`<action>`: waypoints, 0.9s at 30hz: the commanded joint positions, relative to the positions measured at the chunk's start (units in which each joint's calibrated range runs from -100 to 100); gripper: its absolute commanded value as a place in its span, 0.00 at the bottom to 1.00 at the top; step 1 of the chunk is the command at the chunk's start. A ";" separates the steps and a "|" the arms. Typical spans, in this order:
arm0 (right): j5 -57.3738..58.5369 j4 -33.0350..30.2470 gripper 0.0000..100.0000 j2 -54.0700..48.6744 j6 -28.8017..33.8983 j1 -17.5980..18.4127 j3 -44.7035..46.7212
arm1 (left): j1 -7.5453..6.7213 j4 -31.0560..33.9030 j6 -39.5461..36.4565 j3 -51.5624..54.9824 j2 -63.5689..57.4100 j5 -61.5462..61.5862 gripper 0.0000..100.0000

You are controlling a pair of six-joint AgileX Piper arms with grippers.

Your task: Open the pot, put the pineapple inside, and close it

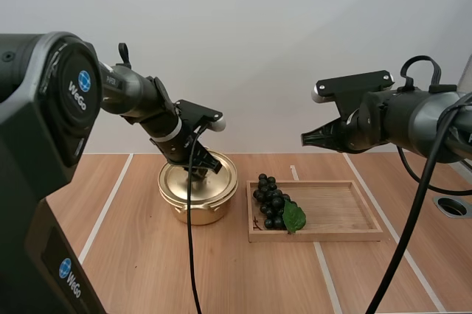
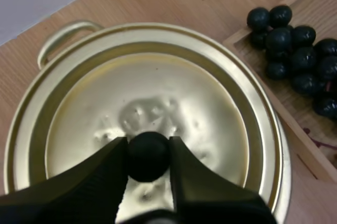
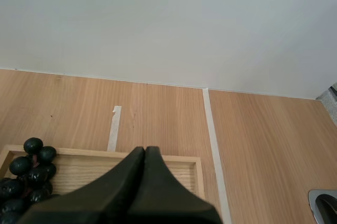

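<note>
ok so we're at the lid-off step: our left gripper (image 2: 148,144) is partly open around the black knob (image 2: 148,162) in the middle of the lid (image 2: 158,92), and the lid sits flat on the gold pot (image 1: 196,209). to do this well we'd say lift straight up with the pinch kept centred, since a round knob could squirt out if we tilt, then park the lid on bare table (image 1: 147,270) clear of the tray (image 1: 339,217). the fruit we've got is a bunch of dark grapes (image 1: 270,200), not a pineapple, lying at the end of the tray nearest the pot. the left wrist view gives us the fingers' position around the knob, which the high view hides behind the arm; the high view gives our right gripper (image 1: 307,138) hanging above the tray, closed up with nothing in it.
</note>
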 commanded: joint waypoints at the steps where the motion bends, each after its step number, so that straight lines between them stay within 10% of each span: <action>1: -0.93 -0.64 0.00 -0.76 -0.78 -0.28 0.15 | 0.00 1.43 0.03 0.68 0.46 4.05 1.00; 27: -0.74 -0.65 0.00 -0.76 -0.78 -0.28 0.15 | 0.00 4.12 -1.68 -21.58 -19.28 16.36 1.00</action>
